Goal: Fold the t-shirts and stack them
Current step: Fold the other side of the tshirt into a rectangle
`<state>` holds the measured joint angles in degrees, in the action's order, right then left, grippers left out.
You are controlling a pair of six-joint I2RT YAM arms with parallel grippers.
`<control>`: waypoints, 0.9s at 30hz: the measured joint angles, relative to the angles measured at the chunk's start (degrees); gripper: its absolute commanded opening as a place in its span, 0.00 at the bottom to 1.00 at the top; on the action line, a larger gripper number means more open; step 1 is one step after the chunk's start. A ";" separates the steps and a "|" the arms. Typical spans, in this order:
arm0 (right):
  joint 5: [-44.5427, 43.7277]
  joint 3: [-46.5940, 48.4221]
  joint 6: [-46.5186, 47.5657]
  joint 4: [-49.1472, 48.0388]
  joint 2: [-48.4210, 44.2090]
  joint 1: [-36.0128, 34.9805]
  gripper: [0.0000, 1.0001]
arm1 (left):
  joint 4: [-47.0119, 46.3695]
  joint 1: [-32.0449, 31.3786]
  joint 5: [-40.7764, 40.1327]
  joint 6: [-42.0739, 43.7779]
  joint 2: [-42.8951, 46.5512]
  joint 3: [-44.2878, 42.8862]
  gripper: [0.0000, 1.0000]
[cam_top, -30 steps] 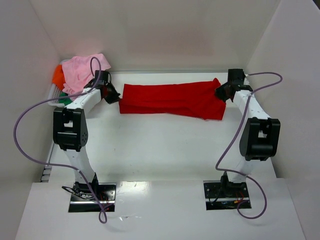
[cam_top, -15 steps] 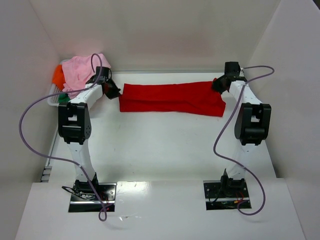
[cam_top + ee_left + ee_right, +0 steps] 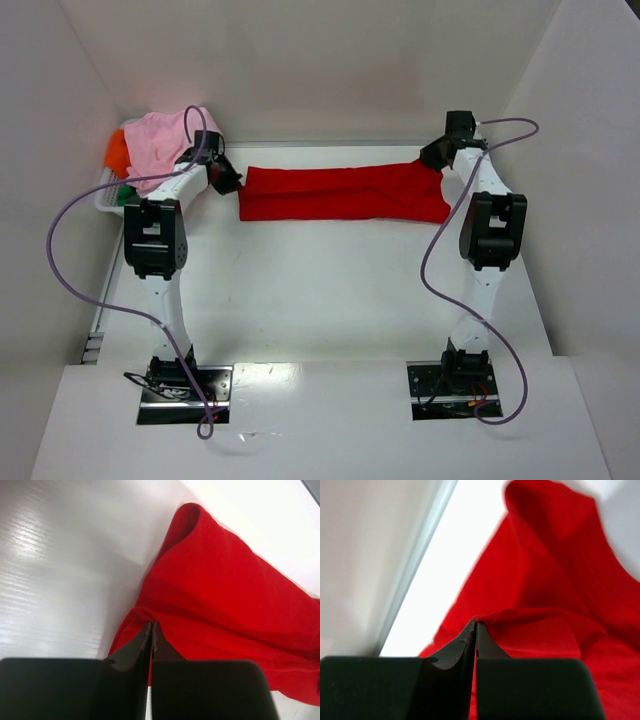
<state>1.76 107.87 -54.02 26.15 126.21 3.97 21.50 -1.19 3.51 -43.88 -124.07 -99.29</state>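
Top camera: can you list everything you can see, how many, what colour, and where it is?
bright red cloth t-shirt: 1, red, stretched between both grippers at the far side of the table.
light pink cloth t-shirt: 1, pink, on top of the far-left pile.
orange cloth t-shirt: 1, orange, left of the pink one.
green cloth t-shirt: 1, green, peeking out under the pile.
white table: 1, white, under everything.
purple cables: 2, purple, one looping off each arm.
left gripper: 1, black, shut on the red shirt's left end.
right gripper: 1, black, shut on its right end.
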 measured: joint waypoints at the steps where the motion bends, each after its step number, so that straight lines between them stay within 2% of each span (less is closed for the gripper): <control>1: 0.11 1.70 0.09 0.11 0.85 0.00 0.03 | 0.09 0.04 0.04 0.00 -0.26 -0.13 0.00; 7: 0.52 6.32 0.39 0.28 4.00 0.07 0.03 | 0.35 0.04 0.61 0.35 -2.23 -2.10 0.04; 11: 0.59 6.58 0.52 0.55 5.64 0.28 0.03 | 0.17 0.00 0.81 0.39 -3.43 -3.61 0.04; 13: 0.61 6.58 0.52 0.74 6.36 0.48 0.03 | 0.39 -0.02 0.76 0.42 -3.58 -3.58 0.00; 16: 0.61 6.58 0.55 1.36 6.56 0.92 0.00 | 0.55 -0.02 0.20 0.42 -3.65 -3.58 0.00; 27: 0.61 6.88 0.55 1.75 6.56 4.07 0.00 | 0.83 -0.13 -0.68 0.50 -3.65 -3.61 0.00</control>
<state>2.37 114.76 -53.47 27.90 132.77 8.03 22.33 -1.32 2.83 -43.38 -127.72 -102.89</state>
